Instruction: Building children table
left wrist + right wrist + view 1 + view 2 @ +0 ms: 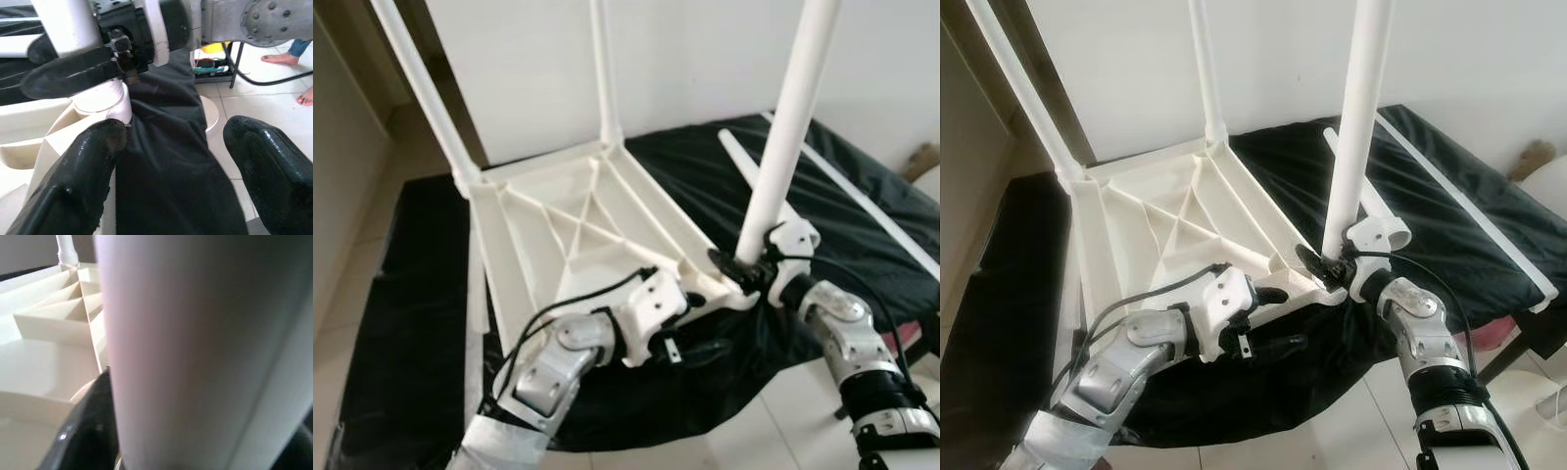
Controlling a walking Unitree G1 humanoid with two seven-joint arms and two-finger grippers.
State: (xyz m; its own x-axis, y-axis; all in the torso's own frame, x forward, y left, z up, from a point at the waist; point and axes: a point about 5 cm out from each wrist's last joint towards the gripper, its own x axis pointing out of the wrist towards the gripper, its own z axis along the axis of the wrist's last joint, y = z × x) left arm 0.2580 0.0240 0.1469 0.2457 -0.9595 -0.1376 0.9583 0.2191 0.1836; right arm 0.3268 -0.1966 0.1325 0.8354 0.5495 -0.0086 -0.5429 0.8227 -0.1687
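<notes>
The white plastic table top lies upside down and tilted on a black cloth, with two legs standing at its far corners. A third white leg stands upright at the near right corner. My right gripper is shut on that leg's base; in the right wrist view the leg sits against a black finger. My left gripper is open beside the same corner, over the cloth. One of its fingers touches the table's edge.
A loose white leg lies on the black cloth behind the held one. A long white strip runs along the cloth's right side. A person's bare feet stand on the tiled floor. A white wall is close behind.
</notes>
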